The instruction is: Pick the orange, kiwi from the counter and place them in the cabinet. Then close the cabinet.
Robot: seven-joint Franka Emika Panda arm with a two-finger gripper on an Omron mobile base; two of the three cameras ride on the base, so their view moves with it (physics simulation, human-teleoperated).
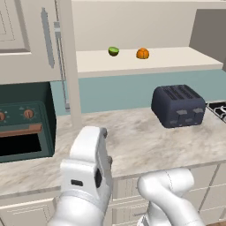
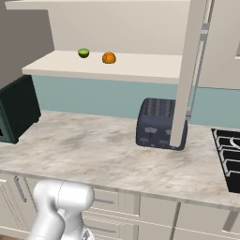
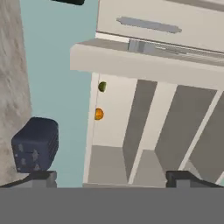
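Observation:
The lime green kiwi (image 1: 113,51) (image 2: 83,53) and the orange (image 1: 142,54) (image 2: 108,57) rest side by side on the pale shelf of the cabinet (image 1: 176,62) (image 2: 140,65), a short gap between them. Both cabinet doors stand open; one door (image 1: 69,66) (image 2: 187,70) shows edge-on. The hand view looks into the cabinet from a distance, rolled sideways, with the kiwi (image 3: 102,86) and the orange (image 3: 99,114) small on the shelf. My gripper (image 3: 113,178) is open with nothing between its fingertips, far back from the fruit. The marbled counter (image 1: 132,141) (image 2: 84,145) lies below.
A dark blue toaster (image 1: 178,106) (image 2: 157,123) (image 3: 35,144) stands on the counter under the shelf. A dark green oven-like appliance (image 1: 24,123) (image 2: 18,110) sits at the left, a stove grate (image 1: 218,108) (image 2: 227,157) at the right. My white arm (image 1: 88,167) rises before the counter's front edge.

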